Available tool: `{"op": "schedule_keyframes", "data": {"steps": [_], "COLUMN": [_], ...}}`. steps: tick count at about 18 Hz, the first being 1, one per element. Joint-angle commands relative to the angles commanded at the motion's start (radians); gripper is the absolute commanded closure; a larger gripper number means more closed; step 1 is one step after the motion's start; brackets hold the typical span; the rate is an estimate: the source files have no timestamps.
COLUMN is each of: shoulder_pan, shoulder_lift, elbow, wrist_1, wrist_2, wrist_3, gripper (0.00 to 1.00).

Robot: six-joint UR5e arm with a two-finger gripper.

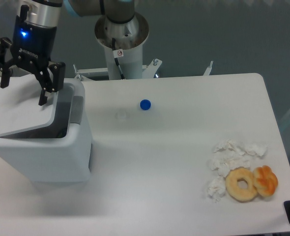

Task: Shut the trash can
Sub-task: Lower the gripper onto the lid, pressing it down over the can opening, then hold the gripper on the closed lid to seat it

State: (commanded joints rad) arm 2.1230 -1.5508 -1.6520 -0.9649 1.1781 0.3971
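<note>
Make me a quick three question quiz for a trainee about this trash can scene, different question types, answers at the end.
1. True or false: the trash can lid is fully shut.
2. Multiple choice: what lies beside the doughnut near the table's right edge? A) crumpled tissues B) a spoon C) a cup
3. Fill in: the small bottle cap on the table is ____ in colour.

Key
1. False. The lid is tilted, with a gap open on its right side, and the open hand is pushing it shut.
2. A, the crumpled tissues.
3. Blue.
</note>
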Motion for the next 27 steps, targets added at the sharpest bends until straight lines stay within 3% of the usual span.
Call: {"op": "schedule_keyframes", "data": {"steps": [9,27], "shoulder_pan": [0.014,0.054], "shoulder_lift": [-0.021,-0.028], "elbow": [-0.055,-0.057], "wrist_1": [-0.008,-0.034], "wrist_2": [-0.005,-0.084], "wrist_3": [0.034,0.016], "gripper": [0.00,0.00]}}
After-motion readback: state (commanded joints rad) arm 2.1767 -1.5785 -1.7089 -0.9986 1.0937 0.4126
